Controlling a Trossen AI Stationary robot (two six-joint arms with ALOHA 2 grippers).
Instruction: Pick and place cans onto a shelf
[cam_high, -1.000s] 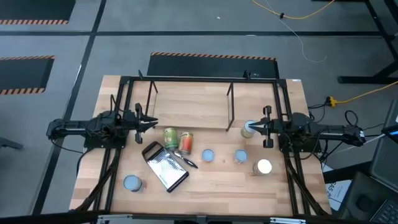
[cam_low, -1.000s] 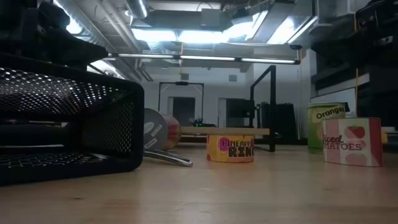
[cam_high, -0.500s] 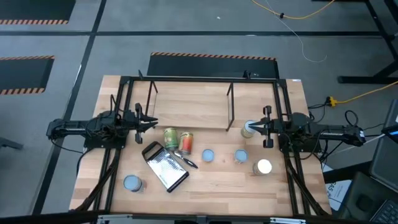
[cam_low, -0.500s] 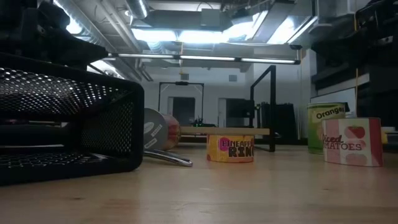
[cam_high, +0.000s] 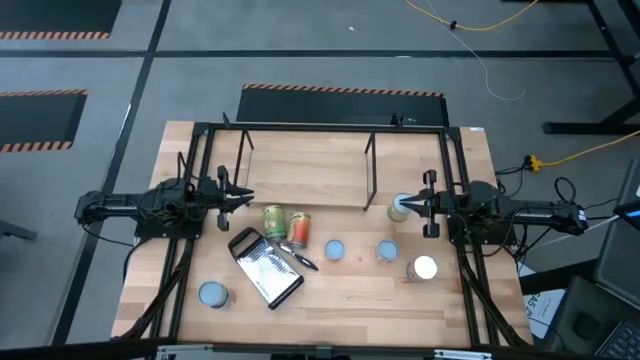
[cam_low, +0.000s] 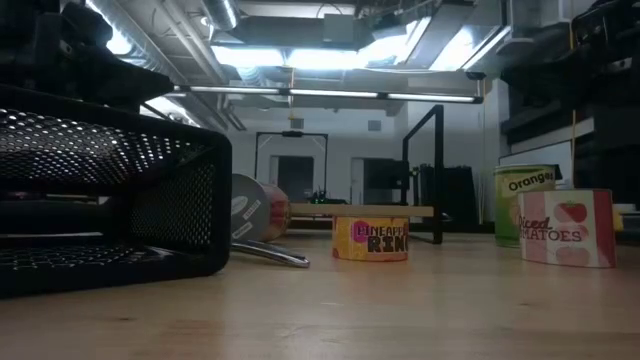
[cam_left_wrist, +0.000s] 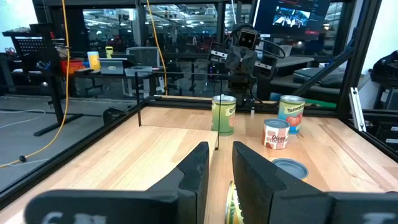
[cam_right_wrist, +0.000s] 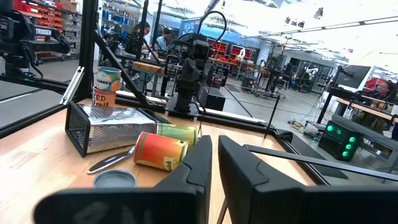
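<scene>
Though the job was cans onto a shelf, nothing was being carried. Nearest the front edge of the table (cam_high: 330, 300) one blue-topped can (cam_high: 211, 293) stood alone, well apart from the others. Behind it lay the grater (cam_high: 265, 265). Just beyond that a green can (cam_high: 274, 222) and an orange-red can (cam_high: 298, 228) lay on their sides, touching. To their right, two more blue-topped cans and a white-topped can (cam_high: 424, 267) stood upright.

Further back the two arms faced each other across the table. The left gripper (cam_high: 240, 195) hung near the lying pair, its fingers (cam_left_wrist: 252, 171) a narrow gap apart and holding nothing. The right gripper (cam_high: 410, 205) had its fingers (cam_right_wrist: 239, 165) all but closed, also empty. A pale-topped can (cam_high: 399, 207) sat just at its tips, but from above I could not tell whether they touched.

At the back stood the shelf (cam_high: 371, 170), and I saw no can on its board.

I judged this to be the pause before a pick, with the whole task left to do. The next move would call for one gripper to spread wide enough for a can's body. It would then settle around an upright can, likely the one by the right gripper, close on it and lift it clear of the rods.
</scene>
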